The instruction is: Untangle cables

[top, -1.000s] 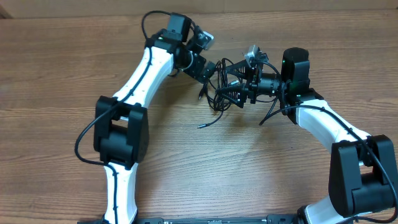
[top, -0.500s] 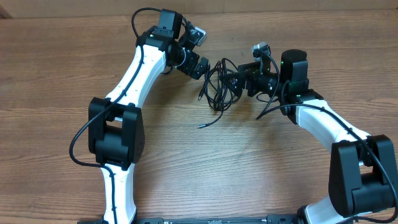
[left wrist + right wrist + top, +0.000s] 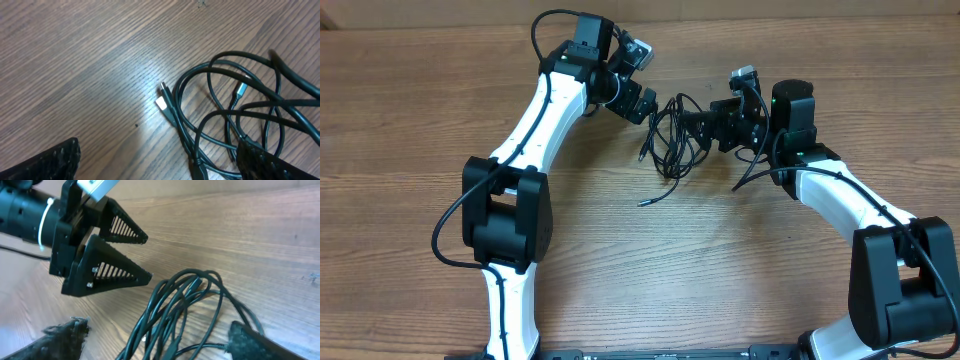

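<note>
Cables (image 3: 670, 140) in one tangle, seemingly nothing freed yet; left end effector (image 3: 146, 257) wide beside it, right end effector (image 3: 698, 122) wide, straddling loops.

A brown wood-grain counter (image 3: 410, 150) fills the overhead view, its grain running side to side; a paler tan strip (image 3: 820, 10) lies along its far edge; soft light leaves a pale sheen (image 3: 145, 107) on the wood.

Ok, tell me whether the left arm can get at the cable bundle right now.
Probably yes: the left gripper stands open just beside the cables, with only bare table between them. The right gripper sits at the bundle's opposite side.
</note>
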Controlling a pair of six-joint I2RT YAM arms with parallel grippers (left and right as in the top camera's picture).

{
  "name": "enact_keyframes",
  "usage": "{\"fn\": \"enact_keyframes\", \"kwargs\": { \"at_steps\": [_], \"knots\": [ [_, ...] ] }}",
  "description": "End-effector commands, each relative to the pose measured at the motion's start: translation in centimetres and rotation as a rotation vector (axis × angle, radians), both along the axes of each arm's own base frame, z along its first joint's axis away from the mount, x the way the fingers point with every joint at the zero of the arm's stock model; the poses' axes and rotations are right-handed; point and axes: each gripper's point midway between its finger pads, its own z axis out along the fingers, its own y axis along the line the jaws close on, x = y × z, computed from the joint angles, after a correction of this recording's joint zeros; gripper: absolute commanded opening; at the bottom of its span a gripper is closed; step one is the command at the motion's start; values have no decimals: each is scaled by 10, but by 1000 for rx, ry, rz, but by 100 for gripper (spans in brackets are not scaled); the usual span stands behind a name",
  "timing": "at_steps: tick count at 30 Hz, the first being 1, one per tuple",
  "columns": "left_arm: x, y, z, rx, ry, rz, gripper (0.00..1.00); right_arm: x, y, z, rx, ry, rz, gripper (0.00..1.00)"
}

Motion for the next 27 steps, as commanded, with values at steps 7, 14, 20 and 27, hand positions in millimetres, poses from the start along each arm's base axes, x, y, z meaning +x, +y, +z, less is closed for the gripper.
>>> {"fn": "enact_keyframes", "kwargs": {
  "at_steps": [7, 14, 20, 27],
  "knots": [
    [3, -6, 24, -23, -55, -4, 100, 2, 23, -13, -44, -58, 58, 76],
    [2, 7, 17, 35, -38, 27, 100, 16, 21, -6, -53, -131, 18, 58],
    [1, 8, 16, 37, -32, 27, 99, 20, 18, -5, -62, -145, -5, 42],
    [1, 8, 16, 37, -32, 27, 100, 20, 18, -8, -63, -138, -3, 32]
  ]
}}
